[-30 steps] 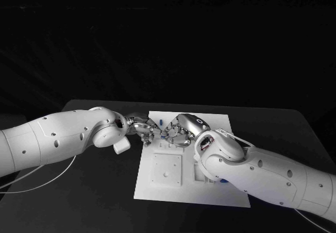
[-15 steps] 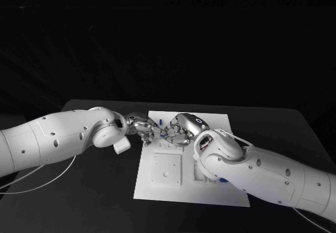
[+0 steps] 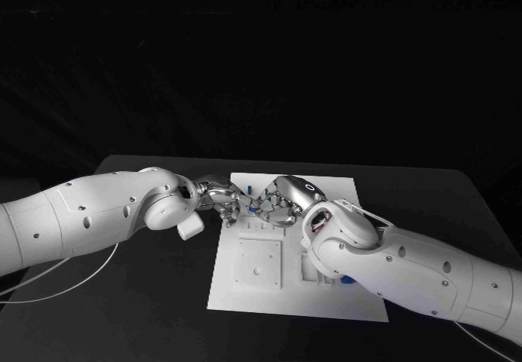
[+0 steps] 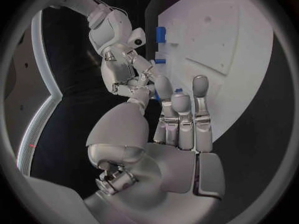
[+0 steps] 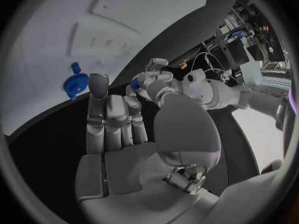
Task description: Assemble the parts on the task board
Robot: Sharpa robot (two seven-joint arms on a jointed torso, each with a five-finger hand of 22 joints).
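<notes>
Table (image 3: 142, 302): black, beneath both my arms; the white task board (image 3: 293, 302) lies on it, reaching from under my hands back toward my body.
Change: over the last second my two hands have barely moved. They stay fingertip to fingertip above the far end of the board. A speck of blue now shows between them. I judge a handover or a joint fit is under way, not finished.
Left hand (image 3: 221, 200): fingers curled and close together, thumb bent toward the other hand. Its tips meet my right hand's tips. I cannot tell whether it grips the piece itself.
Right hand (image 3: 285, 200): fingers curled in toward the left hand, seemingly pinching a small blue part (image 5: 134, 86) at the fingertips. That is my reading, not a certainty.
Gear-shaped blue part (image 5: 75, 83): loose on the board, just beside my right hand's fingers, untouched.
Upright blue parts (image 4: 161, 34): standing along the board's edge, just beyond my left fingertips.
</notes>
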